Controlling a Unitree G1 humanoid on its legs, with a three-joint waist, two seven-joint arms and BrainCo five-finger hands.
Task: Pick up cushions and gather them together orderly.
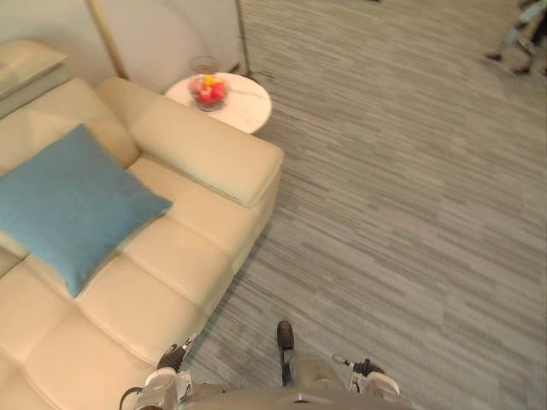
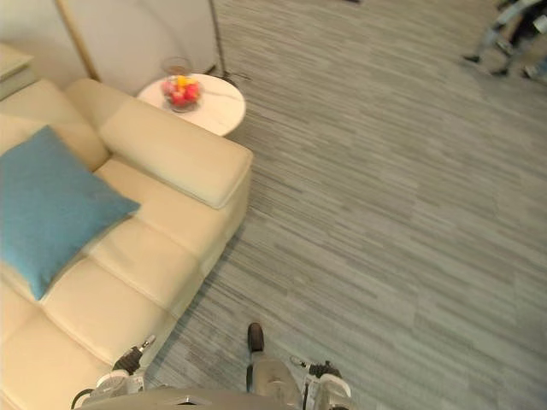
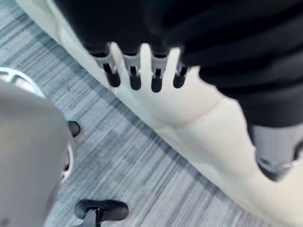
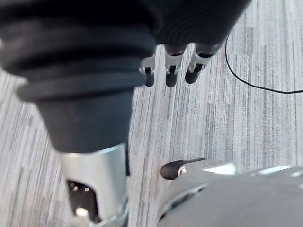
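A blue square cushion (image 1: 73, 205) leans against the backrest of a cream leather sofa (image 1: 184, 256) at the left of the eye views, with one corner reaching onto the seat. In the left wrist view my left hand (image 3: 135, 75) hangs with straight fingers beside the sofa's front edge (image 3: 189, 104), above the carpet, and holds nothing. In the right wrist view my right hand (image 4: 171, 71) hangs over the grey carpet with relaxed fingers, and there is nothing in it either. Both hands are well short of the cushion.
A round white side table (image 1: 244, 111) stands past the sofa's armrest (image 1: 209, 149) and carries a bowl of fruit (image 1: 208, 92). A thin lamp pole (image 1: 244, 38) rises behind it. Grey carpet (image 1: 410, 213) spreads to the right. The legs (image 1: 523, 34) of a chair or stand show far off.
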